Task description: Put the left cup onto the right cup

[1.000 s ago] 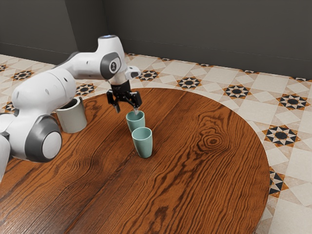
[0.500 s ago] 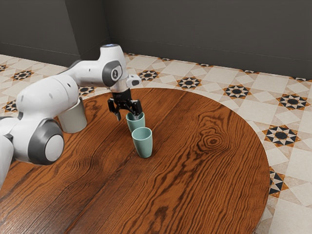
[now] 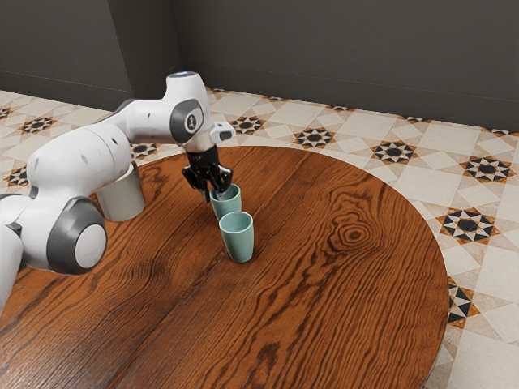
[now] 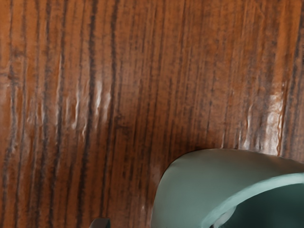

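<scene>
At the exterior view's left, a white mug [image 3: 122,197] is standing half behind the arm and playing no part. Moving rightward, the tool [image 3: 211,188] is sitting lower than a second ago. It has been dropping from above the far teal cup [image 3: 229,203] down to its rim, and its opening has been narrowing from wide to middling. This is looking like the start of the grasp on the cup to be moved, not yet the lift. The tool is straddling that cup's wall on the arm's side. In the wrist view the outer fingertip [image 4: 99,222] is showing a gap from the cup, so I am judging it not yet clamped and holding nothing. The far cup is standing upright on the worktop [image 3: 340,292], just behind the near teal cup [image 3: 237,237], its target, which is waiting untouched.
</scene>
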